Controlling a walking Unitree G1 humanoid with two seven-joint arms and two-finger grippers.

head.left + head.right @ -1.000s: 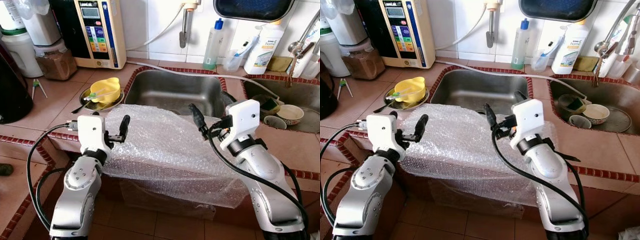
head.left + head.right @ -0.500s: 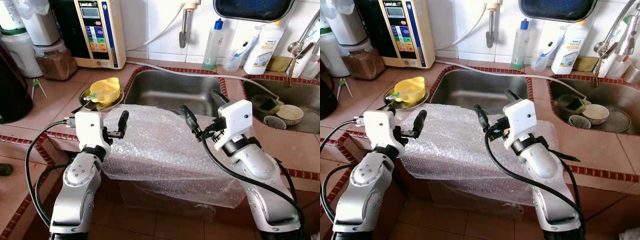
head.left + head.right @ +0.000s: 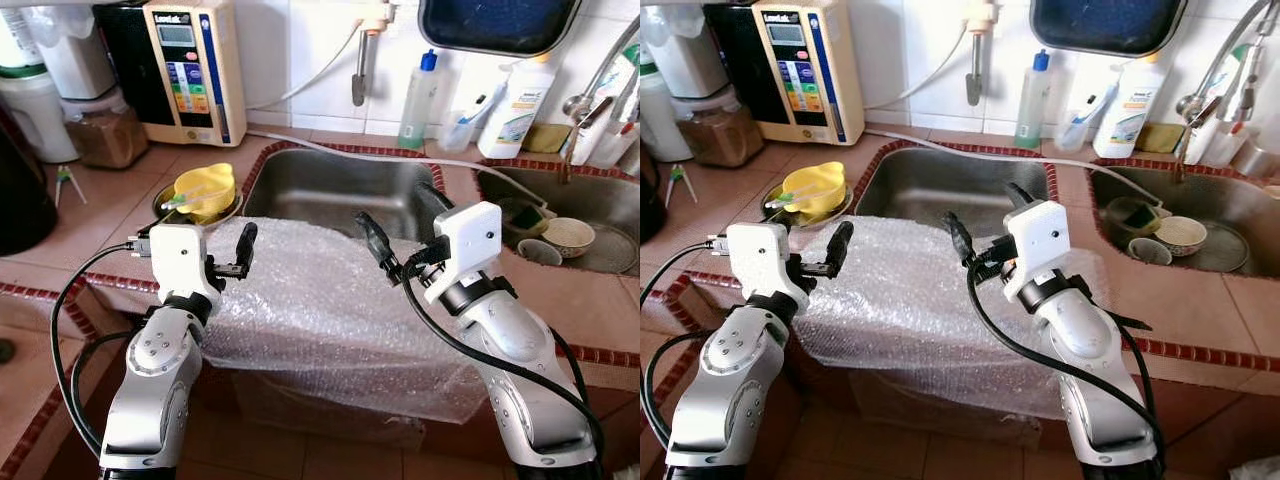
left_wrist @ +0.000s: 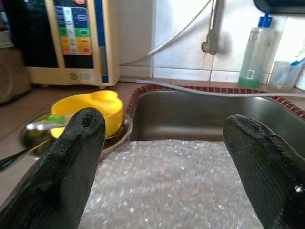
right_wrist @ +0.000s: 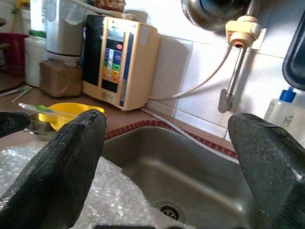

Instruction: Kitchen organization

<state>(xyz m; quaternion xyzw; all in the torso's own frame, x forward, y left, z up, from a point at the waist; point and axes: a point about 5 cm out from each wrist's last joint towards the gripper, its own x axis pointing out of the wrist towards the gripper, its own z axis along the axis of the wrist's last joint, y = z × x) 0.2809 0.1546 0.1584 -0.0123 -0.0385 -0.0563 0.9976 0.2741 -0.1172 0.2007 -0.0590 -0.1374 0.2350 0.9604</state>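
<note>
A sheet of bubble wrap lies over the tiled counter's front edge and hangs down before the steel sink. My left gripper hovers just above its left end, open, with nothing between the fingers. My right gripper is over the wrap's far edge by the sink rim, also open and empty, fingers wide apart. A yellow bowl with a spoon sits on a metal plate beyond the left gripper.
A water purifier stands at the back left by jars. A hose crosses behind the sink. Bottles and detergent line the wall. A second sink on the right holds bowls. Floor tiles lie below.
My right gripper has barely moved. The left gripper has barely moved. The camera has shifted a little, so the whole scene sits slightly lower.
</note>
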